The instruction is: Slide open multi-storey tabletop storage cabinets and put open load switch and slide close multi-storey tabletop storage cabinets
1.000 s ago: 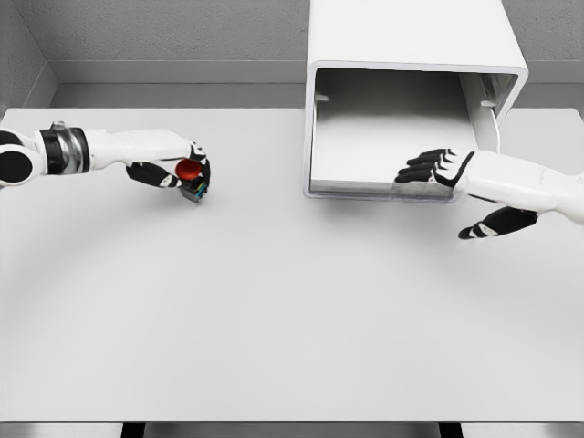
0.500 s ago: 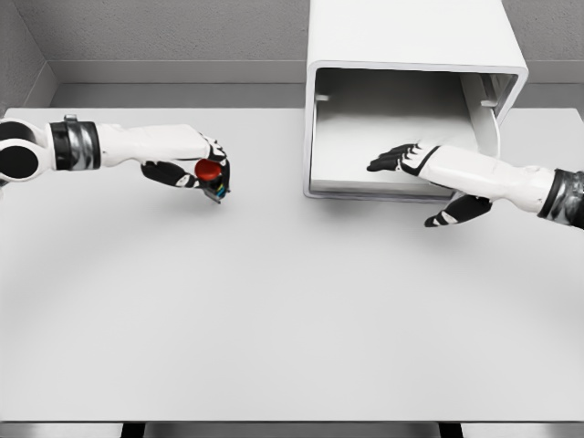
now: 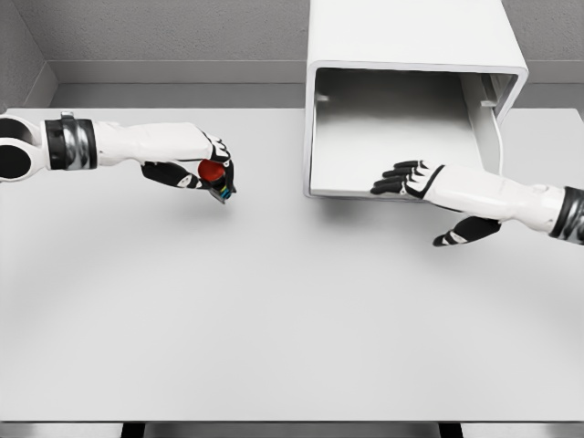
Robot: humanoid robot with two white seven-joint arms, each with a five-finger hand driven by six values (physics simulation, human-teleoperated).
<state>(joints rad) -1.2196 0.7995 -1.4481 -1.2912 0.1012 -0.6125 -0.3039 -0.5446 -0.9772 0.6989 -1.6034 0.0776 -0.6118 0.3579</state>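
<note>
Drawer (image 3: 401, 137) is barely out; your left hand (image 3: 205, 169) grips the load switch (image 3: 215, 175), right hand (image 3: 411, 178) flat-fingered and empty; finishing the opening, insertion and closing remain.

White cabinet (image 3: 411, 36), red-topped switch (image 3: 213, 173), pale grey table (image 3: 274, 310), black-fingered white hands.

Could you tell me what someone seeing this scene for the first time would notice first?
Probably the red-knobbed load switch, the one spot of colour, gripped in the left hand above the left part of the white table. Next comes the big white storage cabinet at the back right, its drawer barely slid open toward the camera. The right hand rests with fingers spread at the drawer's front edge.
</note>
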